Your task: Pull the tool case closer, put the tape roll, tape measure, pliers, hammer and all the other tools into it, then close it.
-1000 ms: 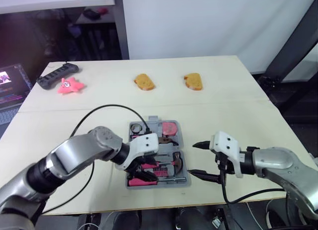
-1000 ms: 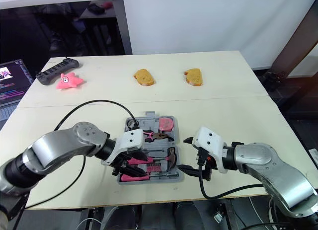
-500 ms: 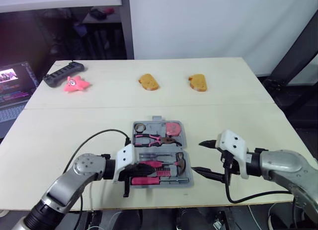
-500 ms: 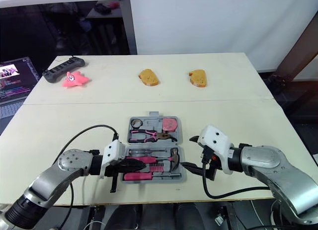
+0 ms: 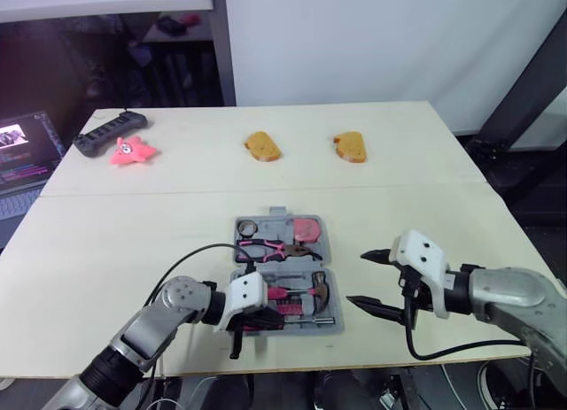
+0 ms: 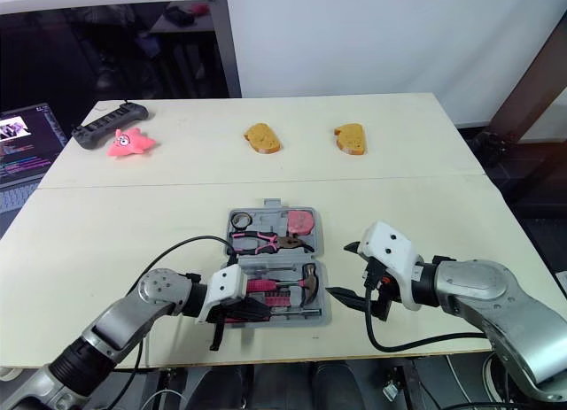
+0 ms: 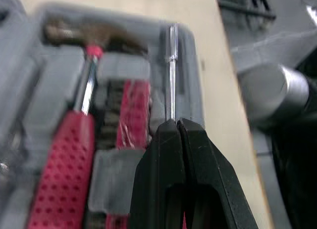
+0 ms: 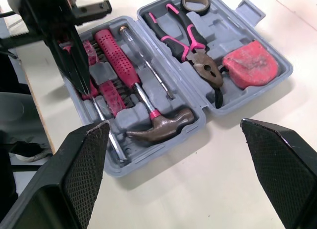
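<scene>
The case [image 8: 225, 27] lies open at the surface's front edge, its contents seated. The left tool [image 7: 176, 125] is pinched closed over a screwdriver [image 7: 171, 66]. The right tool [image 5: 354, 277] gapes just beside the case. The case looks stiff, light and hinged, probably best folded by the far half's rim.

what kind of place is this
Probably a robotics lab: a pale wooden table set with props, an open grey plastic tool case and a pink star-shaped toy, plus a lit laptop alongside.
</scene>
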You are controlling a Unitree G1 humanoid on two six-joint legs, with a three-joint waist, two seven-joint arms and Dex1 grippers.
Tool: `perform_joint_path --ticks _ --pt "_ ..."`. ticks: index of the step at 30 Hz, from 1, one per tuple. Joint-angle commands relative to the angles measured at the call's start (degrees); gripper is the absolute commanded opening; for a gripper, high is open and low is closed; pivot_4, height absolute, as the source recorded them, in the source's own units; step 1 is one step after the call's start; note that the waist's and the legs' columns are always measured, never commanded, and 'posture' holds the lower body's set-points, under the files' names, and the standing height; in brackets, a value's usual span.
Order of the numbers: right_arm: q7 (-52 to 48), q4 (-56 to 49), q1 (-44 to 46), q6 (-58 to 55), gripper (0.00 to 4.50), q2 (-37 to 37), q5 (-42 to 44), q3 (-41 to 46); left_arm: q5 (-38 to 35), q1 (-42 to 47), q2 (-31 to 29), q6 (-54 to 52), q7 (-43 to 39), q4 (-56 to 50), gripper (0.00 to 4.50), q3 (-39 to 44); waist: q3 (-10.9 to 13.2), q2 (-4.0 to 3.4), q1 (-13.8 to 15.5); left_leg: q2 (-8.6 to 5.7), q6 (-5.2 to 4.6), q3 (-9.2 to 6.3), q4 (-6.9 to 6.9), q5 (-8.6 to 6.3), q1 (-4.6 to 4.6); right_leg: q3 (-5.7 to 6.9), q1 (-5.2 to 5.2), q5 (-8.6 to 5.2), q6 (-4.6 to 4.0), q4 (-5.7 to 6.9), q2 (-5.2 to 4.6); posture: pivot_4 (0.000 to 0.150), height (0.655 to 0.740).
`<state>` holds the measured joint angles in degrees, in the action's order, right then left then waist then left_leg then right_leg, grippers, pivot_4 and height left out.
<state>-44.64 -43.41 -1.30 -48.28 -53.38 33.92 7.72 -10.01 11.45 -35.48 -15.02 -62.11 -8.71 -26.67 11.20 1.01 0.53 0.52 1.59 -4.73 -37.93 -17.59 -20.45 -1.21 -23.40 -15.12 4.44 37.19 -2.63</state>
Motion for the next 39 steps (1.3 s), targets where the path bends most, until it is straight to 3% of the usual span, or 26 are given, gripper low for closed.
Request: perform_joint_path --ticks 1,7,12,17,21,24,27,30,37,39 --pt "0.32 -2.18 0.17 -0.17 4.5 -0.47 1.19 1.94 5.67 0.53 -1.0 -0.53 0.61 0.83 0.06 -2.93 -0.02 -0.02 0.05 0.0 0.0 0.0 0.0 0.0 0.01 0.0 0.01 0.0 0.0 0.0 0.0 0.15 0.74" --pt "0.79 -2.48 0.34 -0.72 4.5 -0.55 1.93 2.12 11.76 1.48 -2.49 -2.18 1.91 2.3 0.06 -5.62 -0.18 -0.14 -0.04 0.0 -0.02 0.0 0.0 -0.01 0.07 0.0 0.08 0.0 0.0 -0.02 0.0 0.15 0.74" --pt "0.78 -2.0 0.73 -0.47 4.5 -0.41 1.82 1.77 12.09 -0.03 -3.8 -2.38 1.54 2.4 0.06 -5.61 -0.56 -0.41 -0.72 0.04 -0.11 0.0 0.01 -0.06 0.11 0.0 0.09 -0.01 0.01 -0.01 0.07 0.15 0.74" --pt "0.17 -0.09 0.36 1.31 4.5 -0.17 0.39 0.84 0.2 -0.55 -1.23 -4.75 0.43 -1.95 0.06 3.85 -0.59 -0.46 -1.51 0.08 -0.19 -0.02 0.03 -0.11 0.14 0.01 0.12 -0.02 0.02 -0.01 0.1 0.15 0.74" --pt "-0.05 2.92 0.32 3.77 4.5 0.19 -2.08 -1.31 -14.0 -2.63 -5.09 -10.08 -4.76 -8.77 0.06 16.5 -0.46 -0.32 -1.3 0.1 -0.19 -0.06 0.02 -0.11 0.03 0.07 0.0 -0.01 0.02 0.03 0.1 0.15 0.74" --pt "2.4 6.76 3.32 2.52 4.5 1.28 -5.24 -6.12 -17.25 -6.1 -10.95 -12.59 -5.85 -9.27 0.06 24.47 -0.46 -0.36 -1.44 0.11 -0.19 -0.04 0.02 -0.11 0.03 0.06 0.0 -0.02 -0.01 0.0 0.07 0.15 0.74" --pt "5.0 11.9 8.24 0.95 4.5 3.04 -10.53 -14.06 -17.13 -6.31 -11.61 -15.44 -1.17 -3.56 0.06 28.89 -0.42 -0.48 -1.54 0.1 -0.19 0.03 0.03 -0.11 0.08 0.01 0.0 -0.12 -0.19 -0.01 0.07 0.15 0.74" --pt "6.06 15.63 11.11 0.48 3.68 5.36 -13.09 -17.91 -11.39 -4.78 -9.78 -11.37 3.04 2.35 0.0 27.23 -0.4 -0.49 -1.11 0.04 -0.19 -0.02 0.03 -0.11 0.02 0.04 -0.03 -0.09 -0.12 -0.01 0.04 0.15 0.74" --pt "5.93 28.89 19.58 2.48 0.02 9.54 -22.58 -28.41 -3.55 -0.31 -1.8 -3.13 7.27 14.07 0.0 21.25 -0.38 -0.46 -1.24 -0.03 -0.15 -0.01 0.02 -0.08 -0.08 0.04 -0.07 -0.01 0.01 -0.07 -0.05 0.15 0.74" --pt "4.43 31.21 20.98 2.85 0.02 9.91 -23.95 -30.36 -2.06 0.29 -0.21 -1.76 7.18 15.85 0.0 19.48 -0.38 -0.46 -1.25 -0.02 -0.15 -0.02 0.03 -0.09 -0.08 0.03 -0.09 0.0 0.02 -0.06 -0.05 0.15 0.74"
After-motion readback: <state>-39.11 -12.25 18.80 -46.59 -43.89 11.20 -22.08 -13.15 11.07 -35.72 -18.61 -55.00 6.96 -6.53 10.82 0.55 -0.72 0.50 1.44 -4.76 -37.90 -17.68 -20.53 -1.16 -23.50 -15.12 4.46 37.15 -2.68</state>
